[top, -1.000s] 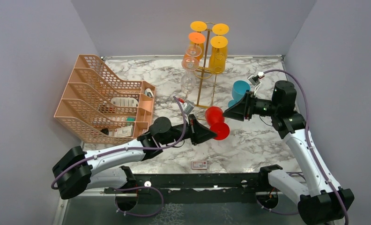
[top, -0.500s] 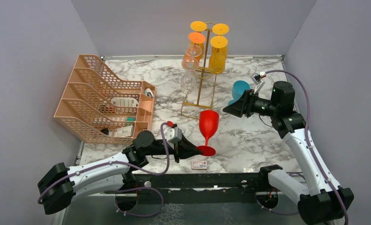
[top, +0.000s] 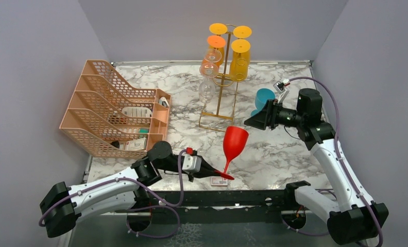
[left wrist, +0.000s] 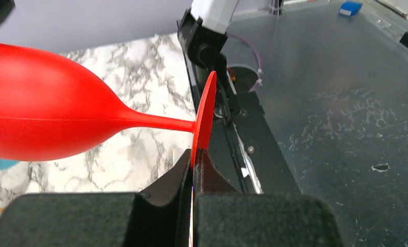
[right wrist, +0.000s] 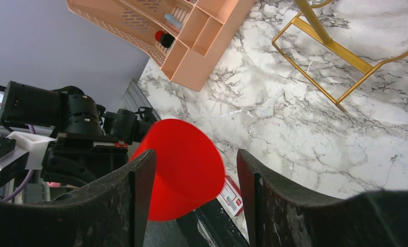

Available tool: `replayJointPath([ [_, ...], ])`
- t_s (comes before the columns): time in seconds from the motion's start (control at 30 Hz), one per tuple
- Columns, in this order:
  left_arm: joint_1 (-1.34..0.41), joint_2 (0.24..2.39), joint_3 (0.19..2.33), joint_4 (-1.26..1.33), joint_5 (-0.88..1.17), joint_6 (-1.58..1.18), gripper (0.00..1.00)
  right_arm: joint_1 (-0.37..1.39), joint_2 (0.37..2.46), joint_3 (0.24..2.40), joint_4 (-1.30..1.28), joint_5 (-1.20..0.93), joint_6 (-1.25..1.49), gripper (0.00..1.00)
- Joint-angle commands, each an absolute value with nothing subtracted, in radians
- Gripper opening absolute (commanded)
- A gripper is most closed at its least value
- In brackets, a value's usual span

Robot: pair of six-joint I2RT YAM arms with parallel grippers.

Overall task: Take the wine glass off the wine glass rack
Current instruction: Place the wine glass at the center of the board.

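Glass [top: 234,143] off rack [top: 218,103], tilted over table [top: 279,154] front edge; left end effector [top: 216,173] clamped on its foot rim, likely for handover; right end effector [top: 254,121] apart, standing off.

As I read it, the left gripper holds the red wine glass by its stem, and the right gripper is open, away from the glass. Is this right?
Not quite. The left gripper pinches the red wine glass by the edge of its foot, not its stem, as the left wrist view shows. The right gripper is indeed open and apart from it.
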State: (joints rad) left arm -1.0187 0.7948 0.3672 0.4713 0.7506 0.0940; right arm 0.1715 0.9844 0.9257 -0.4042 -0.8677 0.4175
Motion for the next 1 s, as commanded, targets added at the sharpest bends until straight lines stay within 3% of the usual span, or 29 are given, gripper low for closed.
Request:
replayJointPath([
  [0.0, -1.023, 0.816, 0.437, 0.315, 0.728, 0.174, 0.00, 0.176, 0.964, 0.944, -0.377, -0.898, 0.421, 0.62],
  [0.47, -1.021, 0.883, 0.628, -0.016, 0.658, 0.424, 0.00, 0.181, 1.108, 0.939, -0.313, -1.213, 0.512, 0.67],
  [0.7, -1.013, 0.944, 0.675, -0.093, 0.649, 0.484, 0.00, 0.193, 1.190, 0.993, -0.461, -1.377, 0.352, 0.58],
  [0.97, -0.995, 0.931, 0.692, -0.174, 0.565, 0.557, 0.00, 0.238, 1.234, 1.004, -0.492, -1.413, 0.327, 0.34],
])
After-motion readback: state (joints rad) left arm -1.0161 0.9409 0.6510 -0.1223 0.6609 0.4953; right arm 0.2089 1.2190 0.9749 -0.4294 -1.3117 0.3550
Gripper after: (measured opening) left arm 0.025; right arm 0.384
